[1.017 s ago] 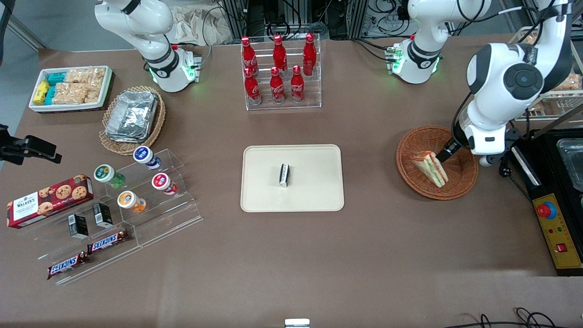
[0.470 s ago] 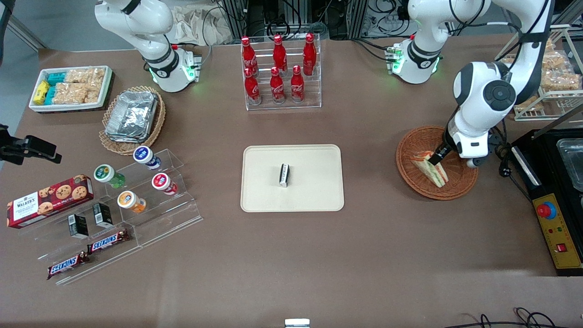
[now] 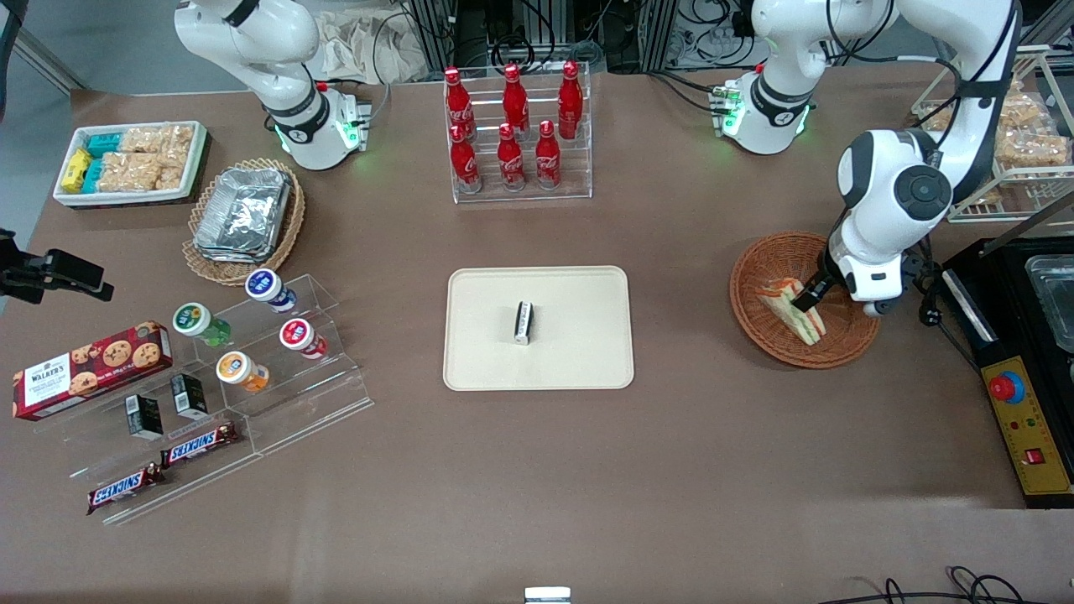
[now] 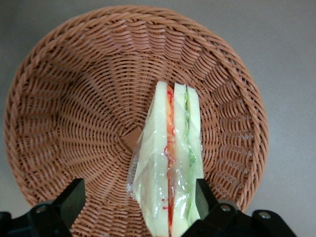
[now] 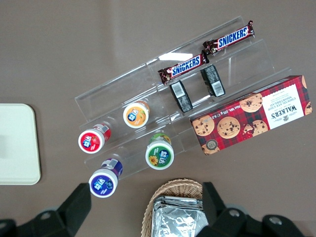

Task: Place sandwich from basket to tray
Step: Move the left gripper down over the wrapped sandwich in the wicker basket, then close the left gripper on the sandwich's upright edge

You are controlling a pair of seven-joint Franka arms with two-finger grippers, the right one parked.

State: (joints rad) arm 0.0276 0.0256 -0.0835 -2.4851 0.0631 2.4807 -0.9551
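Note:
The sandwich (image 3: 793,312) is a plastic-wrapped triangular wedge standing on edge in the round orange-brown wicker basket (image 3: 753,281), toward the working arm's end of the table. My left gripper (image 3: 810,295) is above the basket and open. In the left wrist view the gripper (image 4: 139,203) has its fingers on either side of the sandwich (image 4: 170,158). One finger (image 4: 205,196) is above the wrap on the green-filling side. The other finger (image 4: 73,198) stands apart over the basket's weave (image 4: 64,98). The cream-beige tray (image 3: 579,352) lies mid-table with a small black-and-white packet (image 3: 523,322) on it.
A clear rack of red bottles (image 3: 516,130) stands farther from the front camera than the tray. A black box with a yellow control panel (image 3: 1028,419) sits beside the basket at the working arm's end. Snack shelves (image 3: 218,369) lie toward the parked arm's end.
The left arm's wrist has come down over the basket. The gripper has come lower above the sandwich. The sandwich has not moved.

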